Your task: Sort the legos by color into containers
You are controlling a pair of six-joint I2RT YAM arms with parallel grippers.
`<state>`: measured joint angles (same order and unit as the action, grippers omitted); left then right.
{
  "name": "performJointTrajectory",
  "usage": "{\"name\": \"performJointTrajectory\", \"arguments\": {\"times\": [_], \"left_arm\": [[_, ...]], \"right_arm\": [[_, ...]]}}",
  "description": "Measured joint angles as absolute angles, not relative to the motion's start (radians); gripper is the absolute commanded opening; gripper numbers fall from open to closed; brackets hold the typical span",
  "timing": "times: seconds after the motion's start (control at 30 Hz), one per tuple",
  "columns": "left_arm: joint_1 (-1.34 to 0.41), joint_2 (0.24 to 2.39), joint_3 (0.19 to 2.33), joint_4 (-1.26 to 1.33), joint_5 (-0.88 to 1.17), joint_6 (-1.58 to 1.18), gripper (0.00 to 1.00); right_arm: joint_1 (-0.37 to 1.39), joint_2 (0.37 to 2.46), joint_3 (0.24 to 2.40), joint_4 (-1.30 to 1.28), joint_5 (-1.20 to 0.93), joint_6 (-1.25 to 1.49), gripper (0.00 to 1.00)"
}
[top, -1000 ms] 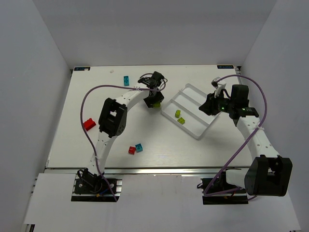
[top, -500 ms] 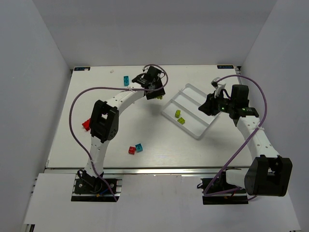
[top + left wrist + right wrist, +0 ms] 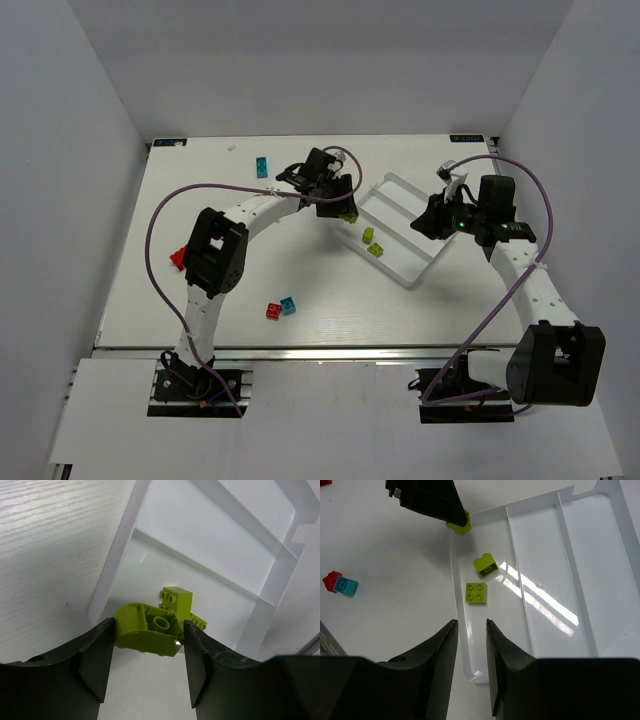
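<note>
Three-compartment white tray (image 3: 410,222) lies under my right gripper (image 3: 470,624), which hovers narrowly parted and empty, while my left gripper (image 3: 343,207) pinches a lime green brick (image 3: 145,632) above the outer compartment holding two lime bricks (image 3: 485,564), to match colour.

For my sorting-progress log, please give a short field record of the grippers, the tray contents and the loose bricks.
left gripper: shut on green brick, at the tray's corner
right gripper: open, empty, above tray
in tray: two green bricks, outer compartment nearest left arm; none seen in the other two
loose on table: cyan brick, red brick, red-cyan pair side by side
</note>
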<state>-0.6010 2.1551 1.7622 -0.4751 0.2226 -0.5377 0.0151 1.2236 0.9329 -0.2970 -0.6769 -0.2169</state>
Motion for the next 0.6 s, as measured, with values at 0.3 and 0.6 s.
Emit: {"name": "performJointTrajectory", "arguments": {"times": [0.3,0.6], "left_arm": [[-0.607,2.155,1.762,-0.469,0.283,-0.499,0.82],[-0.609,2.133,1.789,-0.467,0.293,-0.478,0.49]], "right_arm": [[0.015,1.235,0.933,-0.313,-0.712,-0.247,0.57],[0.047,1.235,0.915,-0.375,-0.877,-0.438,0.44]]}}
